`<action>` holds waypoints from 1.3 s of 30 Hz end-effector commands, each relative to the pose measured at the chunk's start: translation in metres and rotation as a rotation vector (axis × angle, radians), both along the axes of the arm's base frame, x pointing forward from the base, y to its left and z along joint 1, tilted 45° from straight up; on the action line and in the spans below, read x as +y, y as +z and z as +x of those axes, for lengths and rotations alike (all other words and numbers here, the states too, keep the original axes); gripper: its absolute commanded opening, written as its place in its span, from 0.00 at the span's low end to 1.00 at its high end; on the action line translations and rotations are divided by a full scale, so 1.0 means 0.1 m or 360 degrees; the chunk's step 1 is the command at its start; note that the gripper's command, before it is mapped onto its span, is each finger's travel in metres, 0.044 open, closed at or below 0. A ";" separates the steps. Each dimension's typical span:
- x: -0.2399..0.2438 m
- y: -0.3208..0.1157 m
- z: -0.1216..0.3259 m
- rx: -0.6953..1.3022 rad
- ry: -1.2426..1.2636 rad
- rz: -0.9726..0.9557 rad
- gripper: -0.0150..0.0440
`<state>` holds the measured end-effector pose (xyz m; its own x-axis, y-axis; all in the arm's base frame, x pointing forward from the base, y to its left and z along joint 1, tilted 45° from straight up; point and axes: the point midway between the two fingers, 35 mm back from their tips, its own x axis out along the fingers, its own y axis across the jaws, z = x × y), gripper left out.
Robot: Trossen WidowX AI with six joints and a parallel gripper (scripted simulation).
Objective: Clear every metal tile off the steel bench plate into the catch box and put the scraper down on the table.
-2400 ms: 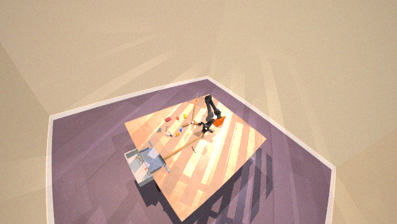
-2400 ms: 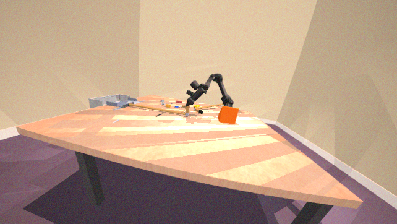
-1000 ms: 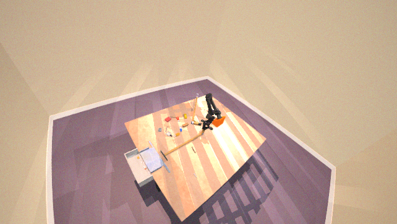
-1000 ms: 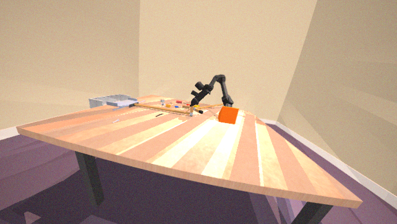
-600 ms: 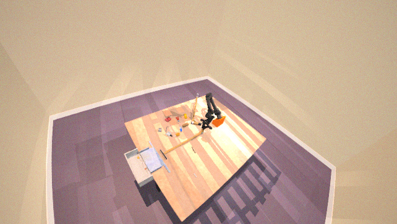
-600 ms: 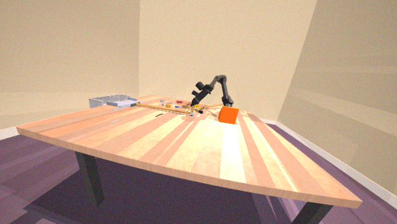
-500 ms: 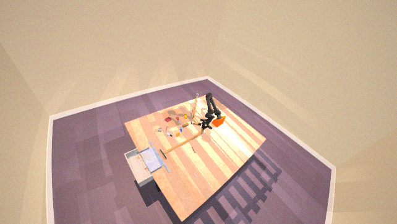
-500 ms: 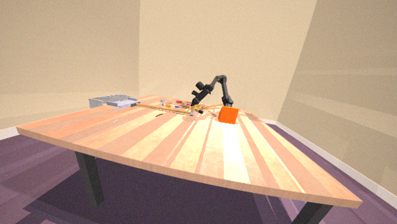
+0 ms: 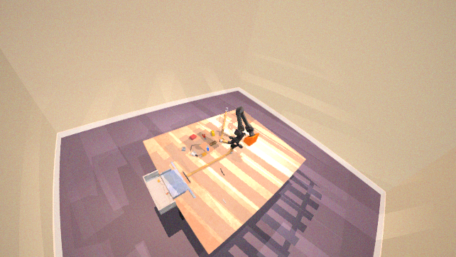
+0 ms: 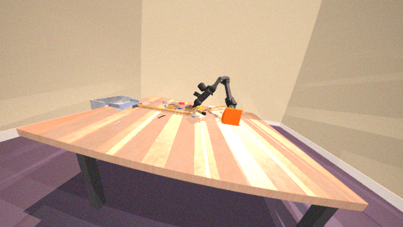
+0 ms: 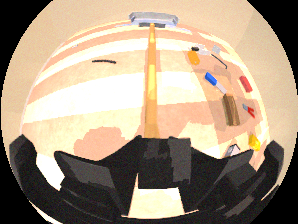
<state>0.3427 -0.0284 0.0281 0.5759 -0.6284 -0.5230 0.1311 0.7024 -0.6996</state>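
The long scraper has a wooden handle and a dark blade. My gripper is shut on the handle's near end, low over the table. The blade is at the near side of the steel plate; whether it touches the table is too small to tell. I can make out no tile on the plate. The catch box stands beyond it. Small orange tiles lie inside the box.
An orange block stands near the arm's base. A second wooden-handled tool lies beside the arm. Small objects, including a red block, a brown block and a yellow piece, lie to one side of the scraper. A thin black strip lies on the other.
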 end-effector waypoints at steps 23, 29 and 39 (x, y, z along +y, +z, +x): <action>-0.08 0.10 0.44 -0.0032 0.0008 0.0000 0.25; -0.10 0.10 0.51 -0.0035 0.0008 -0.0002 0.25; -0.12 0.12 0.67 -0.0036 0.0008 -0.0002 0.25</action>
